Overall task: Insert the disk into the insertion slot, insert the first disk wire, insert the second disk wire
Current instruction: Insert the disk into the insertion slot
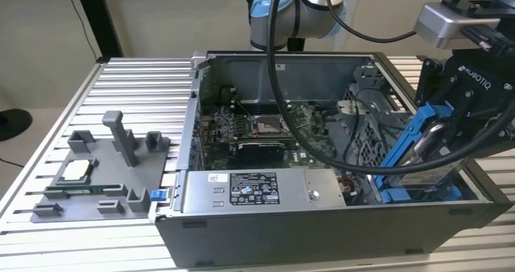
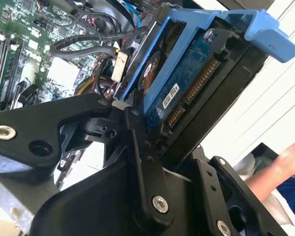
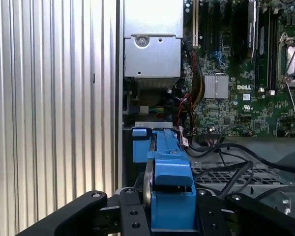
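Gripper [image 3: 169,216]: black, clamping blue-framed silver-grey metal hard drive [image 1: 418,148].
Axis: steeply tilted, exterior view's right.
Unclear: whether lower end sits inside grey perforated bay [image 1: 372,130].

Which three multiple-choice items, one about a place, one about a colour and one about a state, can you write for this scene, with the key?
1. Where does the fixture tray lie?
A. At the exterior view's left of the computer case
B. Inside the case
C. On top of the case

2. What colour is the frame clipped around the disk?
A. Red
B. Blue
C. Yellow

3. In what state is the disk?
A. Lying flat on the fixture tray
B. Clamped in the hand, steeply tilted, at the case's end on the exterior view's right
C. Lying loose on the ribbed table

Key:
1 A, because in the exterior view the tray sits on the table beside the case's left wall.
2 B, because the plastic is bright blue in every view.
3 B, because both wrist views show the black fingers closed on it.
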{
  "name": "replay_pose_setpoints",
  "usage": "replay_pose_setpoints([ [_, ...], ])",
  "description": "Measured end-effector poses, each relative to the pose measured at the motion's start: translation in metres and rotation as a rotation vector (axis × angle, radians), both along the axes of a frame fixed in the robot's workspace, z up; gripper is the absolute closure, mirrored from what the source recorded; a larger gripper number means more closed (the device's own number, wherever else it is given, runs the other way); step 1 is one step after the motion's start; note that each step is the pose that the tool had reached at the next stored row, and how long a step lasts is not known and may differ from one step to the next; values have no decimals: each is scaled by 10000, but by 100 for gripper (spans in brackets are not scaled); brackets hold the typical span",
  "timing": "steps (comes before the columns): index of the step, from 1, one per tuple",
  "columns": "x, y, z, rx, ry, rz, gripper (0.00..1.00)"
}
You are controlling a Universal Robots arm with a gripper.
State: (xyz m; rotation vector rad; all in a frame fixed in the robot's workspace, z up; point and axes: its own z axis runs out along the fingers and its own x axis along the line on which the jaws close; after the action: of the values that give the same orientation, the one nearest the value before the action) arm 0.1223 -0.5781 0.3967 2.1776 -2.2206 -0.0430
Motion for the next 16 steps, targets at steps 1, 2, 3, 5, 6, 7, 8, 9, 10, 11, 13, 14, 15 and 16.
replay_pose_setpoints([
  [1,0,0,-17,0,4,-1,100],
  [2,0,0,-32,0,8,0,100],
  [3,0,0,-39,-1,11,0,100],
  [5,0,0,-39,-1,13,0,100],
  [6,0,0,-39,-2,13,0,100],
  [7,0,0,-39,-2,14,0,100],
  [8,0,0,-40,-1,13,0,100],
  [9,0,0,-39,-3,14,0,100],
  [10,0,0,-39,-4,14,0,0],
  [11,0,0,-40,0,15,0,0],
  [13,0,0,-40,-2,14,0,0],
  [14,0,0,-40,-2,14,0,0],
  [15,0,0,-38,-1,14,0,0],
  [16,0,0,-24,0,15,-1,0],
])
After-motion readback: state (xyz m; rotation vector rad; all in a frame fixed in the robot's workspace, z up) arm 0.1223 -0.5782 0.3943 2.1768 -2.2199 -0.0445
